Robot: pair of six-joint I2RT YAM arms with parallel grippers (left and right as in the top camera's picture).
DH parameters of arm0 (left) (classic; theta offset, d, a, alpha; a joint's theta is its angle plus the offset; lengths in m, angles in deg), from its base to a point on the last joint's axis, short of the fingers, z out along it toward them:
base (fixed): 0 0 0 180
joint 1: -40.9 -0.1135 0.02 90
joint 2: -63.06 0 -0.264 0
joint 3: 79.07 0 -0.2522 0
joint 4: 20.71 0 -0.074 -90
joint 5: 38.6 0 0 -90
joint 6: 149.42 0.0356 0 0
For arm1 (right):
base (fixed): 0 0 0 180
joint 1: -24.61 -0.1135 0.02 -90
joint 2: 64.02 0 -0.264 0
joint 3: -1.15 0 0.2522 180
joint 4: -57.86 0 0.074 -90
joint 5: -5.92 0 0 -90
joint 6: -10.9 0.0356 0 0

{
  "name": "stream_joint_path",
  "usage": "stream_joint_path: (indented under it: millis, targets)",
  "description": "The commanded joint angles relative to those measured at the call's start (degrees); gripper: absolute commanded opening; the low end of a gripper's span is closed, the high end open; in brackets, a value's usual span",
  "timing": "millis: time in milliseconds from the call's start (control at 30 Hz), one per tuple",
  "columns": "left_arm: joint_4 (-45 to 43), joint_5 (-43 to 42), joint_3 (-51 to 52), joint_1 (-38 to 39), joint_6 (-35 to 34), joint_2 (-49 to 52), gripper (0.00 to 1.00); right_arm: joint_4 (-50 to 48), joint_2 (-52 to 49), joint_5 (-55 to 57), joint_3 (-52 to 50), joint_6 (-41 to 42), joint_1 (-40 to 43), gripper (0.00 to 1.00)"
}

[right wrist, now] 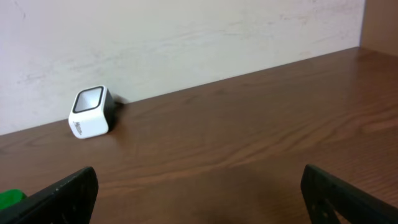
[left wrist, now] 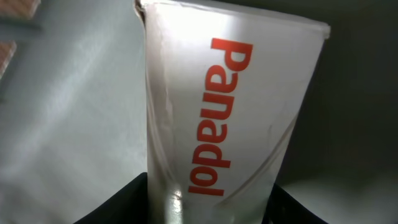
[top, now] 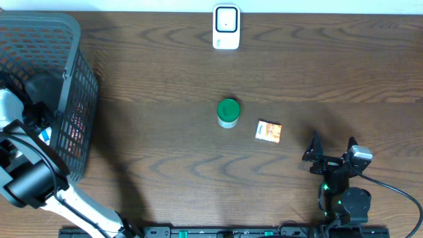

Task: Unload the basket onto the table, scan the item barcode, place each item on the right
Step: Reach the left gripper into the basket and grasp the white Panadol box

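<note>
A white Panadol box [left wrist: 230, 106] with red lettering fills the left wrist view. My left gripper [left wrist: 211, 202] is shut on its lower end, a black finger [left wrist: 118, 202] pressed against each side. In the overhead view the left arm reaches down into the grey basket [top: 69, 49] at the far left, and the box is hidden there. The white barcode scanner [top: 226, 26] [right wrist: 90, 113] stands at the back middle of the table. My right gripper [top: 330, 151] [right wrist: 199, 193] hovers open and holds nothing near the front right edge, facing the scanner.
A green-lidded jar [top: 228, 112] [right wrist: 9, 199] and a small orange packet [top: 269, 131] lie in the middle of the wooden table. The basket holds other items. A pale wall runs behind the scanner.
</note>
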Motion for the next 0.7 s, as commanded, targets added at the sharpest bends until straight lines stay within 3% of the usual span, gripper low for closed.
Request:
stream_joint_path:
  millis: [0, 233, 500, 667]
  targets:
    - [1.9, 0.63, 0.7, -0.17, -2.45, -0.92, 0.52, 0.22, 0.35, -0.09, -0.07, -0.76, 0.68, 0.99]
    - [3.08, -0.26, -0.7, -0.17, -5.86, -13.55, 0.52, 0.22, 0.35, -0.07, -0.07, -0.76, 0.68, 0.99]
    - [2.89, -18.84, -0.7, -0.17, -13.86, -30.67, 0.53, 0.22, 0.35, -0.09, -0.07, -0.76, 0.68, 0.99]
    - [3.02, -20.41, -0.7, -0.17, -15.32, -37.2, 0.52, 0.22, 0.35, -0.09, -0.07, -0.76, 0.68, 0.99]
